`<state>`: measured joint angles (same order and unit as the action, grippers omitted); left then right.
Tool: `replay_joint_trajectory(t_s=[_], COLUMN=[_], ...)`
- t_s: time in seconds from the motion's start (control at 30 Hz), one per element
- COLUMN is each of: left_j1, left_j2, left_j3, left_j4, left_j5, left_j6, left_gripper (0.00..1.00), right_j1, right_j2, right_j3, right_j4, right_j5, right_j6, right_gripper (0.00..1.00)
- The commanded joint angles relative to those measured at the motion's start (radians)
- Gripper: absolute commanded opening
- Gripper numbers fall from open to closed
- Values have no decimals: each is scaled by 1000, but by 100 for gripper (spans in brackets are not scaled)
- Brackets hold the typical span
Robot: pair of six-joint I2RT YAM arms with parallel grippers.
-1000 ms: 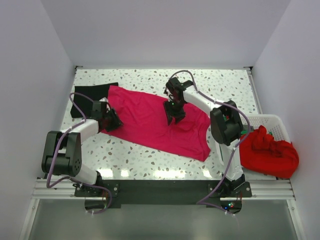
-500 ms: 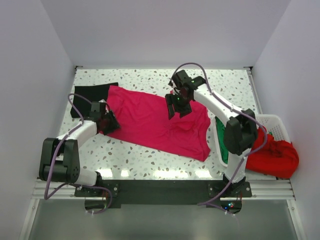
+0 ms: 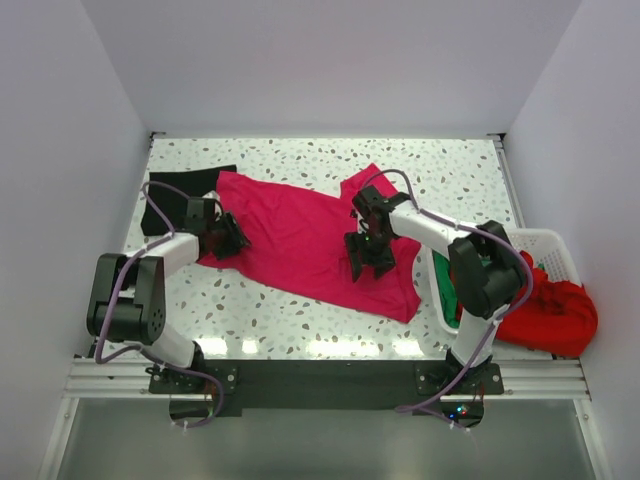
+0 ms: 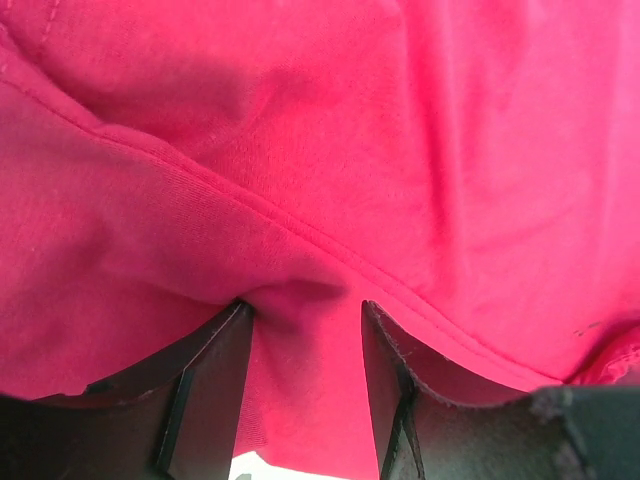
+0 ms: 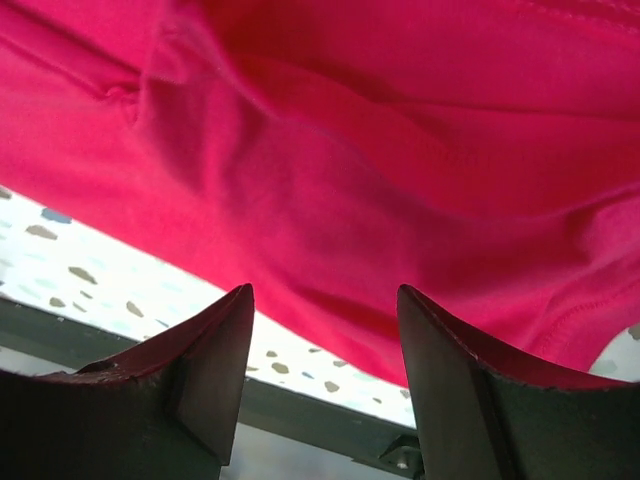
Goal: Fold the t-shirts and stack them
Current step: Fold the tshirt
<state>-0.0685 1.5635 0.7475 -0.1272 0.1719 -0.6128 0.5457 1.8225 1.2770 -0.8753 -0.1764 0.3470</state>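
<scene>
A magenta-pink t-shirt point(image 3: 300, 240) lies spread across the middle of the speckled table. My left gripper point(image 3: 228, 240) sits at its left edge; in the left wrist view point(image 4: 305, 305) the jaws stand apart, pressed down on the cloth point(image 4: 400, 130), with a puckered fold between the tips. My right gripper point(image 3: 368, 262) hovers over the shirt's right part, open; in the right wrist view point(image 5: 325, 290) nothing is between its fingers, and the shirt's near hem point(image 5: 330, 200) lies just beyond them. A black t-shirt point(image 3: 170, 187) lies at the far left, partly under the pink one.
A white lattice basket point(image 3: 555, 240) stands at the right edge, with a bunched red t-shirt point(image 3: 540, 300) spilling over it and a strip of green cloth point(image 3: 447, 290) at its left wall. White walls close in on three sides. Bare speckled tabletop point(image 3: 250, 320) lies in front.
My right gripper has opened wider and moved from the pink shirt's far edge toward the near side. The left gripper has hardly shifted.
</scene>
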Motion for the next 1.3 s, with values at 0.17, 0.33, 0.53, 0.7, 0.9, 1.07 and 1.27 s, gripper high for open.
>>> replay_joint_trajectory(t_s=[0.17,0.33,0.53,0.7,0.9,1.07,1.27], left_j1=[-8,-8,-8,-8,-8,-8,-5], left_j2=[-35,-118,-203,-281,-382,-405,-308], left_j3=[-95,-161,-220,-263,-194,4,252], left_j4=[-86,-161,-230,-259,-307,-385,-376], left_j5=[-70,-130,-161,-147,-123,-143,-209], left_j6=[-16,-31,-59,-84,-97,-96,-58], left_gripper=[53,54,54,54,56,58,63], right_j1=[2,3,3,23,31,25,-41], right_j2=[31,21,-29,-77,-159,-209,-131], right_j3=[-102,-186,-290,-343,-233,-18,292], right_j4=[99,99,99,102,12,-145,-217], right_j5=[18,-8,-63,-100,-121,-92,-54], right_j6=[-5,13,40,46,18,-20,-85], right_gripper=[63,63,63,63,63,64,66])
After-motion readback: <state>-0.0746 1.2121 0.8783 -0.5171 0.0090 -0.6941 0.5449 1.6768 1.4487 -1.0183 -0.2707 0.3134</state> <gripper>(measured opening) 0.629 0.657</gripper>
